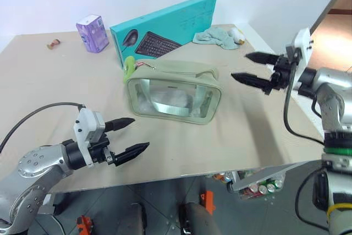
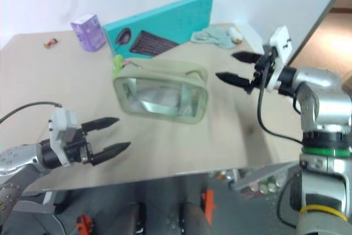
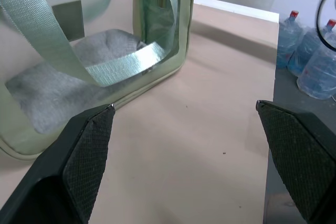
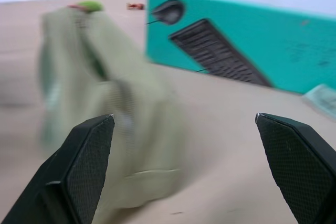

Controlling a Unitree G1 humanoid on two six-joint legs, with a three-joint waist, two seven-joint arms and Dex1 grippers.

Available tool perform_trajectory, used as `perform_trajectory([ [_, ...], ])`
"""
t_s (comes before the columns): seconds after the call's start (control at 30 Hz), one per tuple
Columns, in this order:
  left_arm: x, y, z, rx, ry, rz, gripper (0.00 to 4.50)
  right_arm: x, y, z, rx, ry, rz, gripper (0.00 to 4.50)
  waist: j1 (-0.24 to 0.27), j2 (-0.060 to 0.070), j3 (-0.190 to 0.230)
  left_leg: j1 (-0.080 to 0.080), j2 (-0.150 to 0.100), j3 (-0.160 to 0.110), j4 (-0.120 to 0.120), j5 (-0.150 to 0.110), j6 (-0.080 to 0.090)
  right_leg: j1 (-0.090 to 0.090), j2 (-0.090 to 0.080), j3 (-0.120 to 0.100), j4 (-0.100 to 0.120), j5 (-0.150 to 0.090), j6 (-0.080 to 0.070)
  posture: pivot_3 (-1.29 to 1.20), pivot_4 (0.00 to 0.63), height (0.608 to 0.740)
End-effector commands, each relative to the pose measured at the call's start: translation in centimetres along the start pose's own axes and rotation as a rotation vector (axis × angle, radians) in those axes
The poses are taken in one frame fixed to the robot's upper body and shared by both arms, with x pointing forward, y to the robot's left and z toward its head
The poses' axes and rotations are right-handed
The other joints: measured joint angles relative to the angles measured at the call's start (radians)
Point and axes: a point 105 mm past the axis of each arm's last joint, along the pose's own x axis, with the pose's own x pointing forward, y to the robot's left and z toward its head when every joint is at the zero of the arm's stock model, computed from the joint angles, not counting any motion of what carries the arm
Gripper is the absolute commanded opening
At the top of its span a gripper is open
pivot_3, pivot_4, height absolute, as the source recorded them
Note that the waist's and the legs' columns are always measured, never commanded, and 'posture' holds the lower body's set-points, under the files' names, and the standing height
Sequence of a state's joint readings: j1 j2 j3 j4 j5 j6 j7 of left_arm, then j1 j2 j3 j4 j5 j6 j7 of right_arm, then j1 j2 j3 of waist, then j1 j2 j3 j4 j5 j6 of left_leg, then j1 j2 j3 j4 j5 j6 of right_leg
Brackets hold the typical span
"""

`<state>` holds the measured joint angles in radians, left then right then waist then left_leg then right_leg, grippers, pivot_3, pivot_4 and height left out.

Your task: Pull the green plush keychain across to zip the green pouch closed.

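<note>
The green pouch (image 1: 173, 93) stands in the middle of the table, its clear side panel facing me. The green plush keychain (image 1: 129, 64) hangs at the pouch's top left corner. My right gripper (image 1: 250, 68) hovers open to the right of the pouch, a short gap away, with nothing between its fingers. My left gripper (image 1: 127, 135) is open near the table's front edge, in front of and left of the pouch, empty. The left wrist view shows the pouch's strap and clear panel (image 3: 105, 51) close ahead. In the right wrist view the pouch (image 4: 115, 108) is blurred, with the keychain (image 4: 90, 6) at its far end.
A long teal keyboard box (image 1: 165, 28) leans behind the pouch. A purple carton (image 1: 92, 33) stands at the back left, a pale teal cloth (image 1: 215, 37) at the back right. The table (image 1: 242, 136) ends close to the right arm; cans sit below (image 1: 258, 186).
</note>
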<state>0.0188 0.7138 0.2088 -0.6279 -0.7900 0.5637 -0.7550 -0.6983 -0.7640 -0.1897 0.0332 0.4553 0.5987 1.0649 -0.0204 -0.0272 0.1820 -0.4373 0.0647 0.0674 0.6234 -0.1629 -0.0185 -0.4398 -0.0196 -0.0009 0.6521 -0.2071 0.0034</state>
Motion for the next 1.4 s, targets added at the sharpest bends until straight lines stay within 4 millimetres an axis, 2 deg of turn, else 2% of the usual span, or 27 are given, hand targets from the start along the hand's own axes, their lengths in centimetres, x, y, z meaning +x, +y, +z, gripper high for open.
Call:
perform_trajectory([
  [0.03, 0.3, 0.2, 0.9, 0.035, -0.040, 0.000, 4.50, 0.0, 2.1, 2.2, -0.006, -0.073, 0.005, 4.46, 0.000, 0.000, 0.000, 0.000, 0.000, -0.001, 0.001, 0.000, 0.000, 0.000, 0.000, 0.000, 0.000, 0.000, 0.000, 0.00, 0.150, 0.740],
  [0.17, 0.7, 0.1, 0.9, 0.040, -0.042, -0.009, 4.50, 1.4, 3.8, 1.3, 0.041, -0.092, 0.006, 4.46, 0.000, -0.001, -0.001, 0.000, 0.000, 0.000, 0.004, 0.000, 0.000, 0.001, 0.000, 0.001, 0.000, 0.001, 0.001, 0.00, 0.150, 0.740],
  [0.4, 0.8, 0.2, 0.9, 0.054, -0.038, 0.002, 4.50, 2.6, 4.2, -1.3, 0.094, -0.050, 0.009, 4.46, 0.001, -0.001, -0.001, -0.002, -0.001, 0.000, 0.008, 0.000, 0.001, 0.001, 0.000, 0.002, 0.000, 0.002, 0.002, 0.00, 0.150, 0.740],
  [0.53, 0.7, 0.1, 0.9, 0.054, -0.036, 0.011, 4.50, 2.6, 4.2, -1.9, 0.094, -0.042, 0.004, 3.31, 0.001, -0.001, -0.001, -0.002, -0.001, 0.000, 0.007, 0.000, 0.001, 0.001, 0.000, 0.002, 0.000, 0.002, 0.002, 0.00, 0.150, 0.740],
  [0.63, 0.6, 0.0, 0.8, 0.053, -0.033, 0.017, 4.50, 2.9, 4.2, -2.0, 0.093, -0.048, 0.011, 2.23, 0.000, -0.001, -0.001, -0.002, -0.001, 0.000, 0.007, 0.000, 0.001, 0.001, 0.001, 0.002, 0.000, 0.002, 0.002, 0.00, 0.150, 0.740],
  [0.7, 0.6, 0.0, 0.7, 0.054, -0.032, 0.020, 4.50, 3.0, 4.3, -2.0, 0.087, -0.047, 0.021, 1.67, 0.000, -0.001, -0.001, -0.002, 0.000, 0.000, 0.006, 0.000, 0.001, 0.001, 0.001, 0.002, 0.000, 0.002, 0.002, 0.00, 0.150, 0.740],
  [0.83, 0.6, 0.2, 0.7, 0.053, -0.033, 0.031, 4.50, 3.2, 4.4, -2.0, 0.076, -0.045, 0.035, 0.14, 0.000, -0.001, -0.001, -0.002, -0.001, 0.000, 0.006, 0.000, 0.001, 0.001, 0.001, 0.002, 0.000, 0.002, 0.002, 0.00, 0.150, 0.740],
  [0.97, 0.5, 0.6, 0.8, 0.055, -0.035, 0.050, 4.50, 3.6, 4.1, -1.8, 0.007, -0.039, 0.086, 0.06, 0.000, -0.001, -0.001, -0.001, 0.000, 0.000, 0.007, 0.000, 0.001, 0.001, 0.001, 0.002, 0.000, 0.002, 0.002, 0.00, 0.150, 0.740],
  [1.2, 0.5, 0.7, 0.8, 0.058, -0.033, 0.055, 4.50, 4.2, 2.2, -0.5, -0.160, -0.050, 0.271, 0.06, -0.001, -0.001, 0.000, -0.001, -0.001, -0.001, 0.007, 0.001, 0.001, 0.000, 0.003, 0.004, 0.000, 0.003, 0.001, 0.00, 0.150, 0.740],
  [1.4, 0.4, 0.7, 0.9, 0.060, -0.034, 0.063, 4.50, 4.5, 1.4, -0.4, -0.222, -0.032, 0.396, 0.06, 0.000, -0.001, 0.000, -0.002, -0.001, -0.001, 0.006, 0.000, 0.001, 0.000, 0.003, 0.004, 0.000, 0.003, 0.001, 0.00, 0.150, 0.740],
])
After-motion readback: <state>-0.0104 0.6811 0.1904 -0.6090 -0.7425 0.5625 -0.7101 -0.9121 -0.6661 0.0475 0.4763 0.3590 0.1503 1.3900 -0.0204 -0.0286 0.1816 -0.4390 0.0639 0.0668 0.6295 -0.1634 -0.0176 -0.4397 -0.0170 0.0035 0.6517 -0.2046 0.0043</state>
